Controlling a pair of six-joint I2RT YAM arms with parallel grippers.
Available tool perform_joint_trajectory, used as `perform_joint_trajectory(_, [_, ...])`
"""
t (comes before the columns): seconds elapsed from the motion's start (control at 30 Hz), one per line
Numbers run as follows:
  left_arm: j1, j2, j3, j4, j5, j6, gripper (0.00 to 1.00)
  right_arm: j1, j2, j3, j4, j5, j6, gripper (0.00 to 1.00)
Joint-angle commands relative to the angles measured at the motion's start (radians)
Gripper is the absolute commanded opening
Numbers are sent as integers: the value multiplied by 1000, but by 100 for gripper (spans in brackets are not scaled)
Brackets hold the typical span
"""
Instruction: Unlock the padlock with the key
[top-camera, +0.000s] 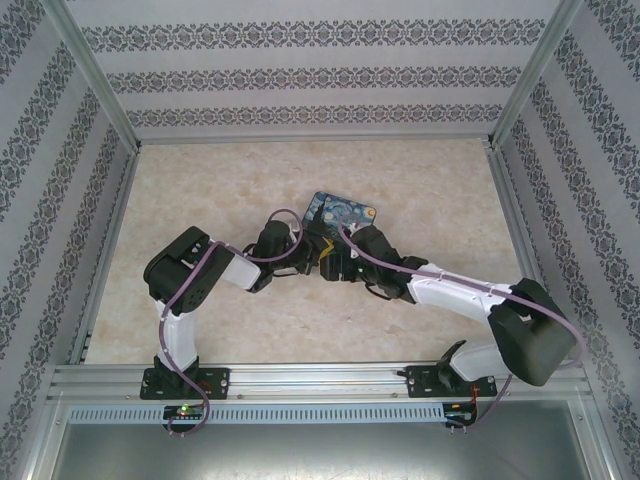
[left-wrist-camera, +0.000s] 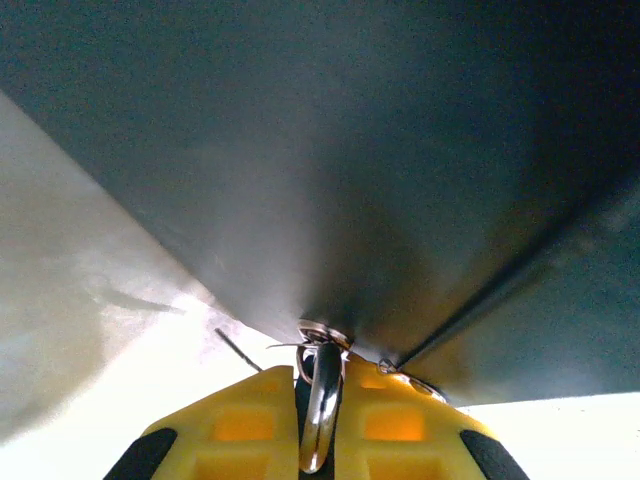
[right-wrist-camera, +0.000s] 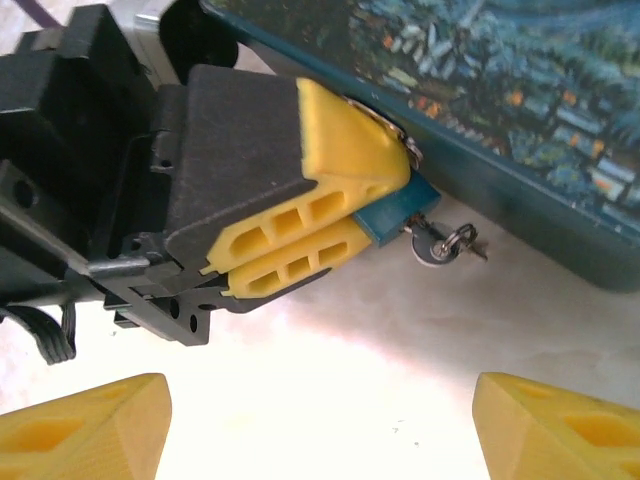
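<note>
Two arms reach inward low over the table (top-camera: 200, 200), elbows bent outward, and their wrists meet nose to nose just short of the painted tin (top-camera: 345, 212).

The left gripper (right-wrist-camera: 385, 200) is clamped on the padlock (right-wrist-camera: 405, 207). The blue body is pinched between its yellow fingers (right-wrist-camera: 340, 140), and the silvery shackle (left-wrist-camera: 322, 400) runs back between them in its own wrist view.

The key (right-wrist-camera: 432, 246) sits at the padlock's exposed end, just past the left fingertips, with a small ring (right-wrist-camera: 462, 238) on it.

The right gripper (right-wrist-camera: 320, 392) faces that end with its jaws spread wide, apart from the key and holding nothing. The tin lies close behind the left fingertips.
</note>
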Motion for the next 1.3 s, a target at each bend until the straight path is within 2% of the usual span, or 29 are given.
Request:
perform_joint_trajectory(0.0, [-1,8,-32,7,-1,42,14,5,48,-27,127,66,128,80])
perform_joint_trajectory(0.1, [-2,-14,-58,-5,-11,52,31,2,77,-42,199,110,167,80])
perform_joint_trajectory(0.17, [-2,-40,-83,-21,-12,55,48,-5,87,-42,220,140,171,80])
perform_joint_trajectory(0.23, [-2,-69,-110,-30,-16,56,60,-26,109,-24,239,122,166,80])
perform_joint_trajectory(0.4, [3,-147,-146,-100,-17,89,74,-92,162,35,251,79,137,80])
perform_joint_trajectory(0.6, [17,-271,-101,-302,-15,201,82,-207,240,152,246,-28,96,80])
perform_joint_trajectory(0.73, [42,-352,-11,-540,-21,360,85,-249,232,196,237,-110,41,78])
perform_joint_trajectory(0.83, [75,-377,89,-726,-28,484,85,-250,185,172,205,-124,0,78])
perform_joint_trajectory(1.07, [164,-256,476,-1185,-45,851,86,-271,150,59,219,-108,-49,74])
perform_joint_trajectory(1.27, [214,-132,673,-1334,-54,990,86,-272,209,23,273,-93,-49,62])
